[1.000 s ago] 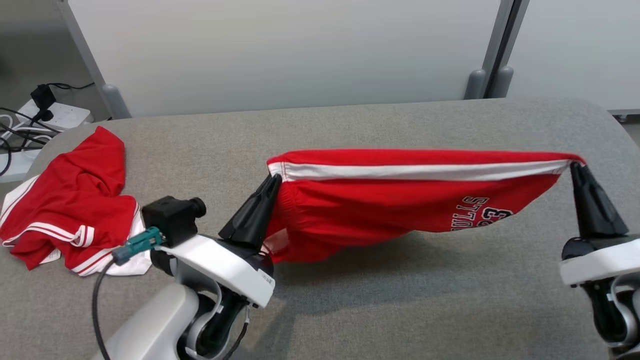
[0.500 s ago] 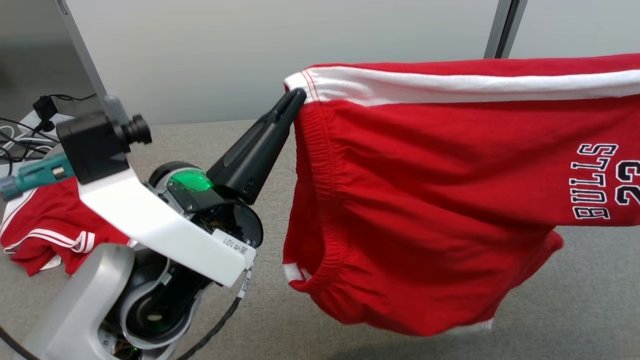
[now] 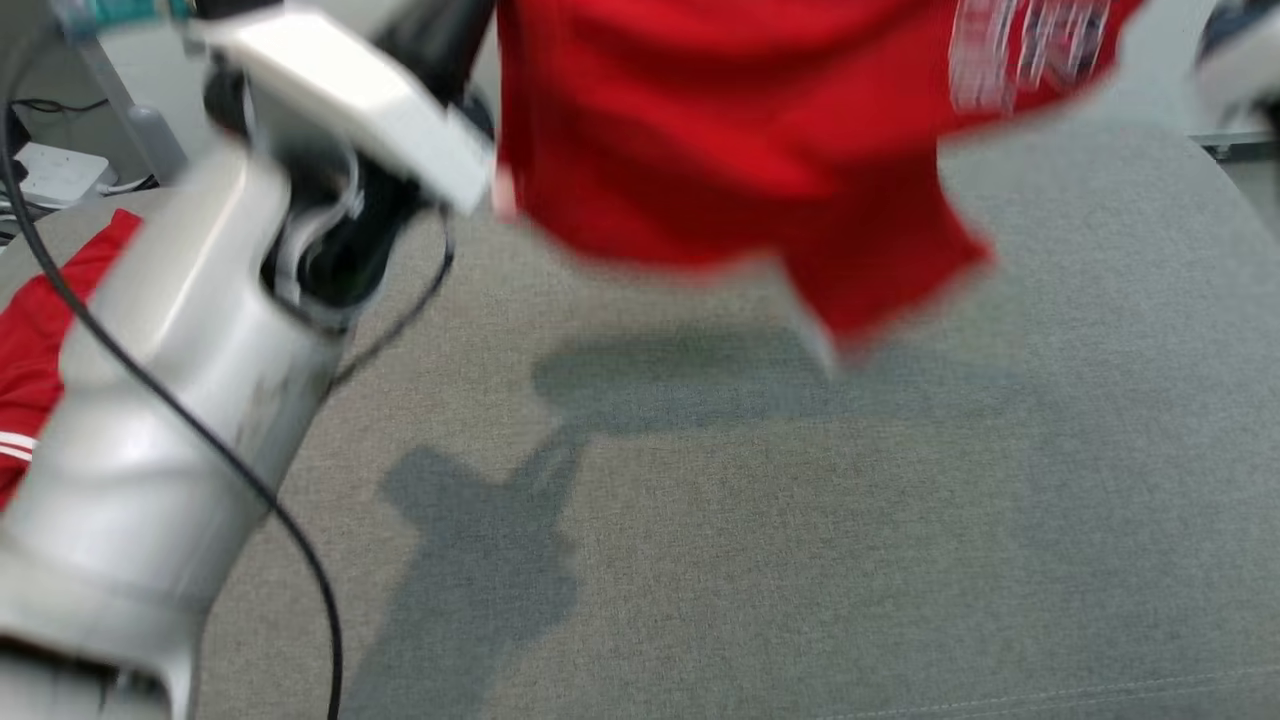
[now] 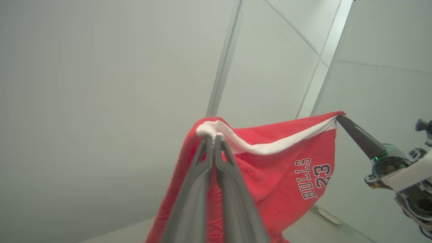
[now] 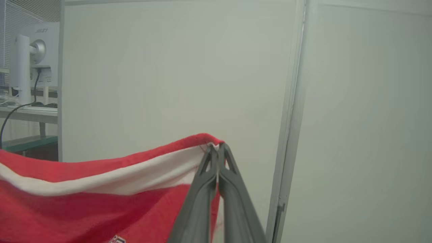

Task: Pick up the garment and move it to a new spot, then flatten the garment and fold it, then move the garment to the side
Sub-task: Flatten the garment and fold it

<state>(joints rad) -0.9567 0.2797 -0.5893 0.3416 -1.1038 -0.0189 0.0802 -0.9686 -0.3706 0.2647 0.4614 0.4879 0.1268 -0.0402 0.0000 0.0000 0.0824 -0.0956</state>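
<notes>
Left end effector (image 4: 214,137) and right end effector (image 5: 218,145) are clamped on opposite ends of the red garment (image 4: 270,168), which is now raised high above the surface (image 3: 800,520), apparently fully clear despite blur, so relocation is judged underway.

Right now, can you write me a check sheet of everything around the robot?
Surface: grey fabric table with shadows on it.
Job's things: red shorts held up by the white-striped edge, hanging above the table.
Clutter: another red garment at the table's left edge.
Grippers: left gripper shut on one corner of the shorts; right gripper shut on the other corner.
Cables: black cable running along the left arm; power strip beyond the table.
Surroundings: pale wall panels; monitor on a desk.
</notes>
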